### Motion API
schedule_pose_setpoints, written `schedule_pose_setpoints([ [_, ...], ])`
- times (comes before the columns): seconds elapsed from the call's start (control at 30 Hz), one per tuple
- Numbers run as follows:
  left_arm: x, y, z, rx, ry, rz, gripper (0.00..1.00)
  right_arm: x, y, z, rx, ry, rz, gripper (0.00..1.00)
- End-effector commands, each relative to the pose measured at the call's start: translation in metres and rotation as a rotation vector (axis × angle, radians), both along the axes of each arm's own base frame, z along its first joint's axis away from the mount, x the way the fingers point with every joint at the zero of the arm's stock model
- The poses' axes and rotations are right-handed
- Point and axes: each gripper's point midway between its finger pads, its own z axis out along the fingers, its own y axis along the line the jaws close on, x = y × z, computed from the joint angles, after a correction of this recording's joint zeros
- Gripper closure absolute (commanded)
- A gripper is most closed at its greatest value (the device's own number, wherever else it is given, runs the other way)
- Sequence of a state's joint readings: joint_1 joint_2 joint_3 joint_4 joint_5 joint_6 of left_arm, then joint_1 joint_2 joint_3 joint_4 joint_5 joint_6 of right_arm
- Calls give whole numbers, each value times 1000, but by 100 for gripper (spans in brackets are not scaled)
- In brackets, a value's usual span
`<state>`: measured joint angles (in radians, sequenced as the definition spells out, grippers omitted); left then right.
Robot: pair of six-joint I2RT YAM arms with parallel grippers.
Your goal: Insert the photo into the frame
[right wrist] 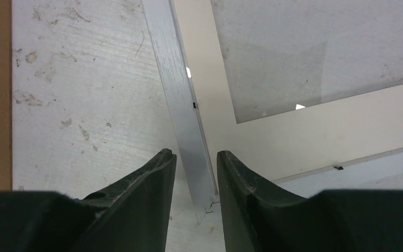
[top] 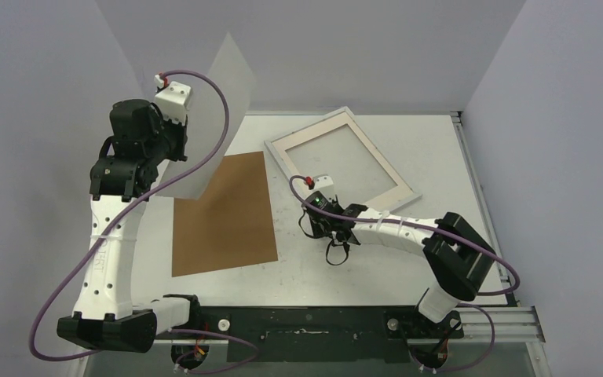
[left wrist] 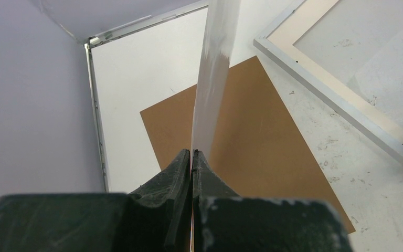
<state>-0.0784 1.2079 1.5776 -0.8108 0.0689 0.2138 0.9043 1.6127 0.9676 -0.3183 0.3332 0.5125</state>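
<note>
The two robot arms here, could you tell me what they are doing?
The left hand pinches a thin flexible photo print, holding it up above the flat brown backing board. The right hand is open, straddling one side of the thin white rectangular picture frame lying on the table. The photo is not yet in the frame.

A plain brown backing board (top: 224,212) lies flat on the scuffed white table (top: 345,267), left of centre, its long sides running near to far. To its right, apart from it, a cream mat (right wrist: 304,142) with a cut-out window also lies flat. Grey walls (top: 361,47) enclose the table's left, far and right sides.
</note>
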Motion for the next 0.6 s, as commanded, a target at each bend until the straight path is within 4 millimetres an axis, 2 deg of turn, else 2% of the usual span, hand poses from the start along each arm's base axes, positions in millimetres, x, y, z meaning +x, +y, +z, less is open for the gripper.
schedule_pose_setpoints([
  [0.0, -5, 0, 19, -10, -49, -7, 100, 4, 5, -7, 21, -20, -23, 66],
  [0.43, -10, 0, 23, -12, -56, -9, 100, -8, 3, -20, -6, -13, -25, 65],
  [0.57, -12, -1, 24, -19, -57, -13, 100, -17, 1, -27, -15, -6, -27, 70],
])
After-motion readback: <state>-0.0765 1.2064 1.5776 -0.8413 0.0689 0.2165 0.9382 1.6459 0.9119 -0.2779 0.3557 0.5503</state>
